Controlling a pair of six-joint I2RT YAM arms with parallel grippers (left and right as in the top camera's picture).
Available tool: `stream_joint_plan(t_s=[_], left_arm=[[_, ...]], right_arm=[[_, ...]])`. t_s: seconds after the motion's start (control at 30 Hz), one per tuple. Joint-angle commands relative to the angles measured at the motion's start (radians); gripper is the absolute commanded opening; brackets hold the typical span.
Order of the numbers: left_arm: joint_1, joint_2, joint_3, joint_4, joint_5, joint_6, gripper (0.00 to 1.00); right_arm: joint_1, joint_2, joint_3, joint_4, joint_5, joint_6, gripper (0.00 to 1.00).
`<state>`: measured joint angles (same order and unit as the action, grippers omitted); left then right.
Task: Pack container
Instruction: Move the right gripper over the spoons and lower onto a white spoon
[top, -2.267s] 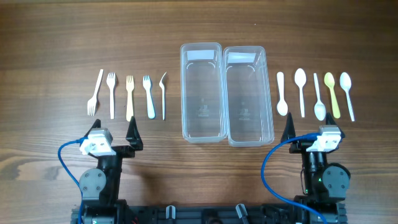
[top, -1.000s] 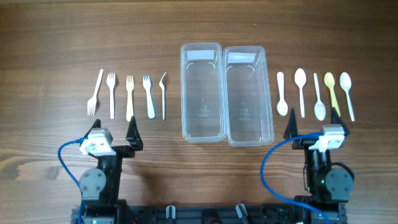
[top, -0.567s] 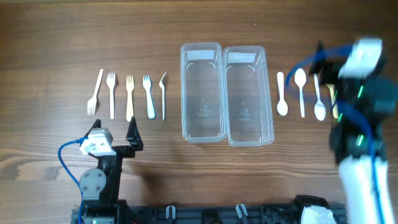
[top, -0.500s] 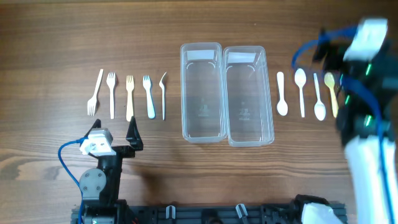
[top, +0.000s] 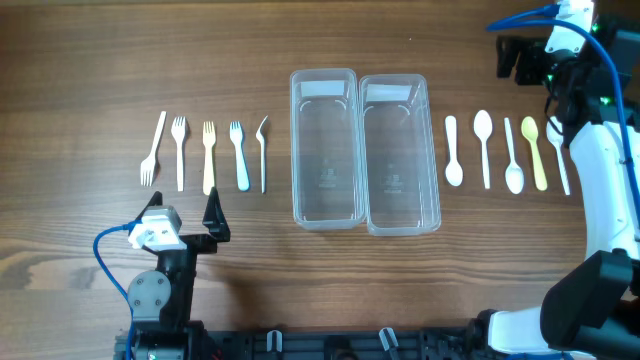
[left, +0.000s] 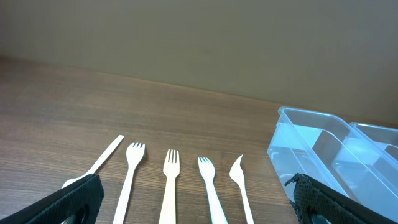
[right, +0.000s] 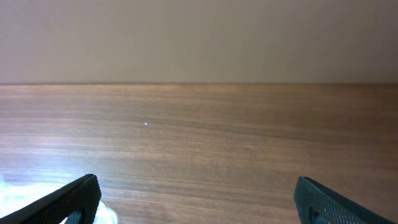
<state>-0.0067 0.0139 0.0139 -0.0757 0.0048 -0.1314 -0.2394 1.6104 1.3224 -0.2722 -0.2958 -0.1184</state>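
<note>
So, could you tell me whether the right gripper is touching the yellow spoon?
Apart: overhead shows bare wood between the right gripper and the yellow spoon.

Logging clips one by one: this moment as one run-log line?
left end effector: open, empty | right end effector: open, empty, beyond spoons | containers: both empty | forks: lined left of containers

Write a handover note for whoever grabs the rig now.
Left gripper: open, empty, parked at its base, short of the forks.
Right gripper: open, empty, far right, out beyond the spoons.
Five forks lie left of the two containers, five spoons right.
Done: nothing packed; both containers empty.
Left: all ten pieces.
</note>
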Motion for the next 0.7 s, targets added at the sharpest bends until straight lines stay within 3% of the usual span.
stream_joint_plan(t_s=[0.0,0.43,0.47,0.53,0.57,0.67], left_arm=[[-0.005,-0.007,-0.008,0.001,0.012,0.023,1.0],[-0.005,-0.007,-0.008,0.001,0.012,0.023,1.0],[-0.005,-0.007,-0.008,0.001,0.012,0.023,1.0],[-0.005,-0.007,-0.008,0.001,0.012,0.023,1.0],[-0.005,-0.007,-0.008,0.001,0.012,0.023,1.0],[-0.005,-0.007,-0.008,0.001,0.012,0.023,1.0]], right_arm=[[0.0,-0.015,0.026,-0.017,-0.057,0.018,1.0],[0.0,0.076,0.026,-0.343,0.009,0.036,1.0],[0.0,0.079,0.026,-0.349,0.029,0.035,0.97],[0.0,0.088,0.026,-0.368,0.077,0.003,0.77],[0.0,0.094,0.026,-0.38,0.113,-0.016,0.57],[0.0,0.109,0.026,-0.421,0.225,-0.055,0.52]])
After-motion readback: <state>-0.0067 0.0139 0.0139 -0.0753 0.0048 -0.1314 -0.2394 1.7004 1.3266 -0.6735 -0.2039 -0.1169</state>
